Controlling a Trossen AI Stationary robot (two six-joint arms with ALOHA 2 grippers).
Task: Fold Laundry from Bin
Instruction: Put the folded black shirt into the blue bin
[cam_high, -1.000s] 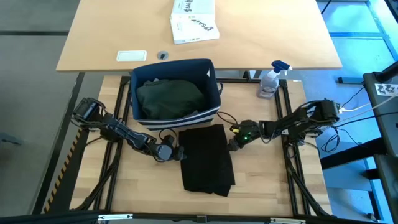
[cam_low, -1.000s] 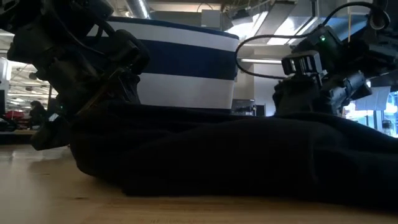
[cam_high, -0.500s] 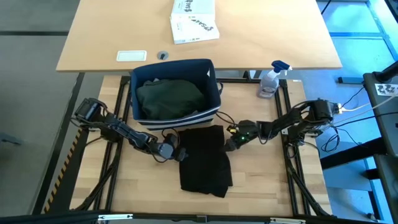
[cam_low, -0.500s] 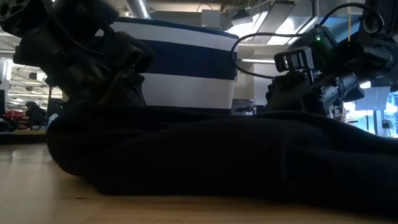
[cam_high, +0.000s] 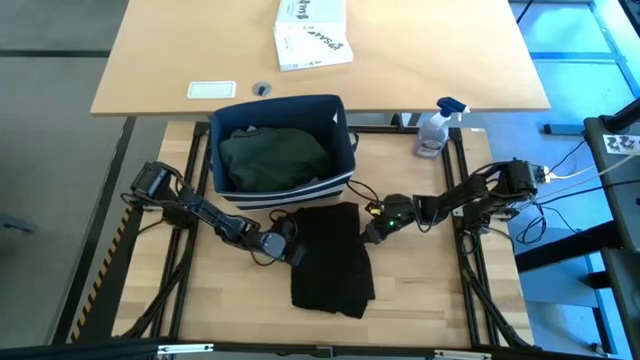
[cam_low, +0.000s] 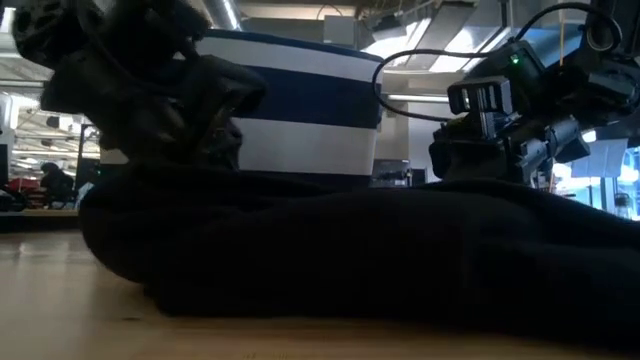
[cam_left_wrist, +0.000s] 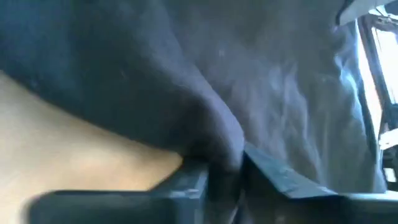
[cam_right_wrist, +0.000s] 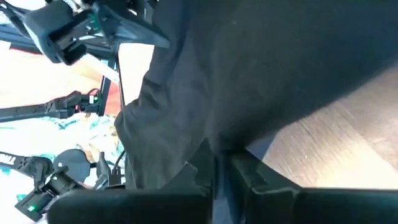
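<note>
A black garment (cam_high: 330, 258) lies folded flat on the wooden table just in front of the bin (cam_high: 282, 155). The bin is navy with white stripes and holds dark green laundry (cam_high: 275, 155). My left gripper (cam_high: 292, 247) is at the garment's left edge and shut on it. My right gripper (cam_high: 367, 231) is at the right edge, near the far corner, and shut on it too. In the low view the garment (cam_low: 380, 250) lies as a dark mound, with both grippers behind it. My left gripper pinches a bunched fold at the garment's left edge (cam_left_wrist: 214, 152) between its two fingers. It comes slanting down from the table's left. The cloth lies on the table. My right gripper pinches the garment's right edge (cam_right_wrist: 214, 140) between its two fingers, slanting down from the table's right. The cloth rests on the table here too; one layer or several, I cannot tell.
A spray bottle (cam_high: 437, 128) stands at the far right. On the table behind lie a white printed box (cam_high: 310, 35) and a card (cam_high: 211, 90). Bare wood (cam_high: 230, 300) shows left of and in front of the garment.
My left gripper has moved right toward the garment's left edge, rolled about its wrist and taken hold of the cloth. My right gripper has stayed in place and taken hold of the right edge. The garment's left edge has bunched and shifted a little.
</note>
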